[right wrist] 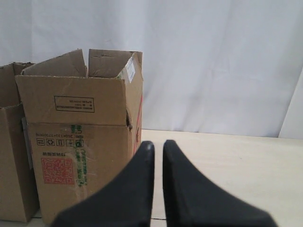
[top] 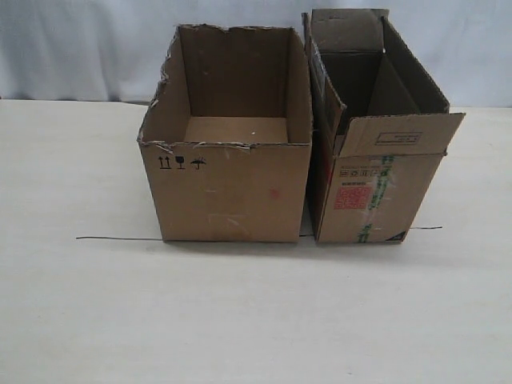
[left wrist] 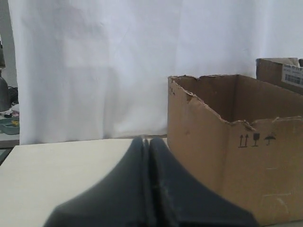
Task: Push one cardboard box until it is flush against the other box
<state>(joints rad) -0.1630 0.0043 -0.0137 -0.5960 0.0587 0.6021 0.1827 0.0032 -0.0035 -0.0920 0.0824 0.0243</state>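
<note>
The cardboard box [top: 228, 188], wide with a torn rim and black handling symbols, stands on the pale table left of the other box [top: 376, 184], the taller one with flaps, a red label and green-printed tape. A thin gap shows between them at the base. Neither gripper appears in the exterior view. In the left wrist view my left gripper [left wrist: 147, 141] is shut and empty, well in front of the cardboard box [left wrist: 236, 161]. In the right wrist view my right gripper [right wrist: 158, 144] shows only a narrow slit between its fingers, holds nothing, and sits well in front of the other box [right wrist: 80, 142].
A thin black line [top: 120, 238] runs across the table [top: 256, 320] under the fronts of both boxes. A white curtain [top: 80, 48] hangs behind. Clutter on a side surface [left wrist: 8, 120] shows at the edge of the left wrist view.
</note>
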